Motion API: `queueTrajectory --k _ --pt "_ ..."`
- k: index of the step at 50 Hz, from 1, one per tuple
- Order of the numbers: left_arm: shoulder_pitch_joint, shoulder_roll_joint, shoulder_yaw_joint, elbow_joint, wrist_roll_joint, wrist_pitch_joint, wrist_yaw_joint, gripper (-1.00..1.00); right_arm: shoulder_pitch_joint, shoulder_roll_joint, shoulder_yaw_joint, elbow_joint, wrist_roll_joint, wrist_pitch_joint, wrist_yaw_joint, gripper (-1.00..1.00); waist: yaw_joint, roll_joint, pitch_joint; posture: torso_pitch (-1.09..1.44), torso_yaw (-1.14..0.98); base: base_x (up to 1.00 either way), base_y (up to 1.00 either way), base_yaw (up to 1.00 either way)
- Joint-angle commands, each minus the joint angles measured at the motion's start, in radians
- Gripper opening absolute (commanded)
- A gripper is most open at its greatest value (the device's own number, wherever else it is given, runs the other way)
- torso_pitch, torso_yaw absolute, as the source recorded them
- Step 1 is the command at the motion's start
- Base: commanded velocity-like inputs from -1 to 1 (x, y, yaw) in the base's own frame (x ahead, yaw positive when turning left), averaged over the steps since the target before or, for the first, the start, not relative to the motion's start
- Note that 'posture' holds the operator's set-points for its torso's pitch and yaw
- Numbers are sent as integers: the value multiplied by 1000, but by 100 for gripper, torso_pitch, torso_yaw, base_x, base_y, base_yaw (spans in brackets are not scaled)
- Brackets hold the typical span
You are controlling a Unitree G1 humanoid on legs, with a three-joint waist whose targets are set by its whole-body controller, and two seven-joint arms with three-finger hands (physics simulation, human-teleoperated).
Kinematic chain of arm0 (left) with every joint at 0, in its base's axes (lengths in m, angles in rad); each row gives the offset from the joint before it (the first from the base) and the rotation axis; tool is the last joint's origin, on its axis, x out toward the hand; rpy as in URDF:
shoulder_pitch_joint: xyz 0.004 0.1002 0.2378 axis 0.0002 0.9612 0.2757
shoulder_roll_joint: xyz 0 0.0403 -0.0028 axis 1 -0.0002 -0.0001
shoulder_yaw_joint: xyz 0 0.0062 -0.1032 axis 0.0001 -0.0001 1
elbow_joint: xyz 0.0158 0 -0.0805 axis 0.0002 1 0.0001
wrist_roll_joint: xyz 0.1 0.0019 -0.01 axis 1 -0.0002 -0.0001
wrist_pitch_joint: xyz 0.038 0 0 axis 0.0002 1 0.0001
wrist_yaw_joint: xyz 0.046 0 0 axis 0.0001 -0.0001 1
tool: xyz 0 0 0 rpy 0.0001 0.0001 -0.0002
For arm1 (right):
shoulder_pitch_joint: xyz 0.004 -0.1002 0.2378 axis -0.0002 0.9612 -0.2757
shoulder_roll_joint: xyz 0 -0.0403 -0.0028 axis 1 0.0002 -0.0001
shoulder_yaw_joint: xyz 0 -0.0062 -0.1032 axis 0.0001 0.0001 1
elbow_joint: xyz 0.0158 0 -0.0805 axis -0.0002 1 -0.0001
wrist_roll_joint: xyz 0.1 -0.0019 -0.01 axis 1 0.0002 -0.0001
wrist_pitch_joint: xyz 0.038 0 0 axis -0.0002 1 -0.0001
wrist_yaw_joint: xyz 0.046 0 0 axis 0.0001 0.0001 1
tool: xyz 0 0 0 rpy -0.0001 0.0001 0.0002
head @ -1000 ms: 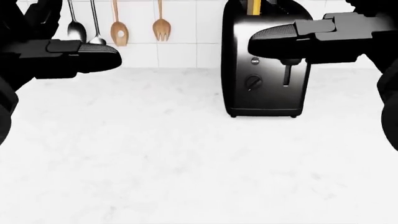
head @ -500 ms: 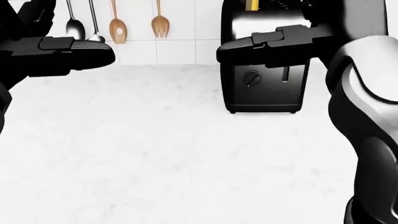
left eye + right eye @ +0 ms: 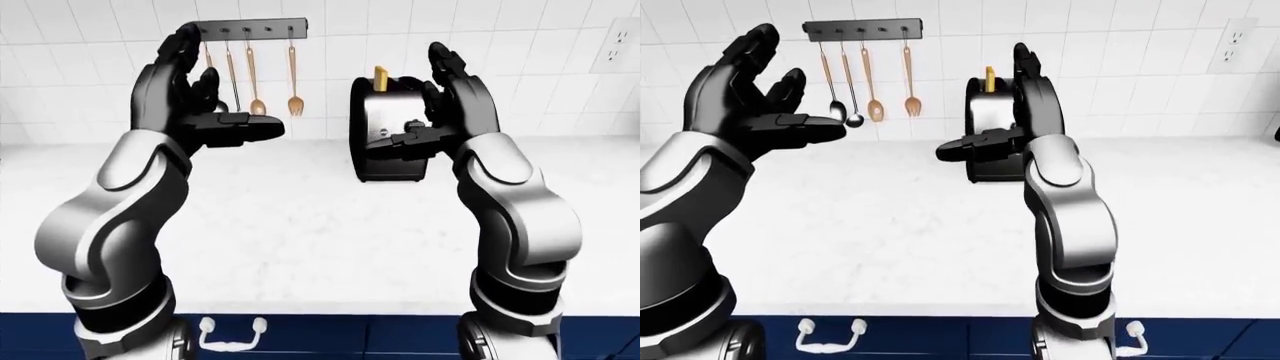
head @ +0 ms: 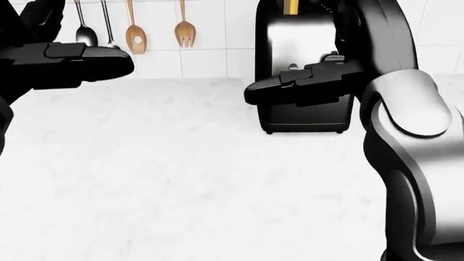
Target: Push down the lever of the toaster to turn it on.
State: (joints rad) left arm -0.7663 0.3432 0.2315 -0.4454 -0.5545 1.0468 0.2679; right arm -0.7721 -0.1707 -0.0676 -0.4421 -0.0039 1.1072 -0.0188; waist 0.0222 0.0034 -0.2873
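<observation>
The black toaster [image 4: 297,49] stands on the white counter against the tiled wall, with a yellow slice [image 3: 380,77] sticking out of its top. My right hand [image 3: 415,105] is open right before the toaster's face, fingers pointing up and thumb [image 4: 283,89] stretched leftward across it. That thumb and palm hide the knob, but the lever's handle still shows above the thumb. I cannot tell whether the hand touches the toaster. My left hand [image 3: 225,90] is open too, raised well to the left of the toaster with nothing in it.
A rack of spoons and a wooden fork [image 3: 255,75] hangs on the wall left of the toaster. The white marble counter [image 4: 181,179] spreads below both hands. A wall outlet [image 3: 1238,36] sits top right; blue cabinets [image 3: 940,337] run under the counter.
My right hand has slid left and down over the toaster's face, now covering the knob that showed a second ago. Its forearm fills more of the view. The left hand barely moved.
</observation>
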Motion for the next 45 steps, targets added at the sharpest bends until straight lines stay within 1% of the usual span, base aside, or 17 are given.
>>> queueTrajectory --k 1,7,14,28,45 --pt "-31 9 7 -11 3 -28 -2 100 -33 -7 -7 -16 -15 -39 5 100 0 1 -9 -43 0 0 0 0" --pt "-37 8 12 -21 -4 -12 5 100 -18 3 -5 1 -35 -55 14 100 -1 2 -9 -43 0 0 0 0" --pt "-32 7 7 -12 2 -25 0 100 -7 13 -10 57 -45 -101 16 100 -2 2 -10 -43 0 0 0 0" --pt "-39 7 7 -19 -6 -16 9 100 12 18 -25 187 -22 -211 -8 100 -3 4 -12 -43 0 0 0 0" --pt "-40 7 5 -20 -8 -17 10 100 -50 -5 -37 358 11 -292 -37 100 -4 3 -13 -43 0 0 0 0"
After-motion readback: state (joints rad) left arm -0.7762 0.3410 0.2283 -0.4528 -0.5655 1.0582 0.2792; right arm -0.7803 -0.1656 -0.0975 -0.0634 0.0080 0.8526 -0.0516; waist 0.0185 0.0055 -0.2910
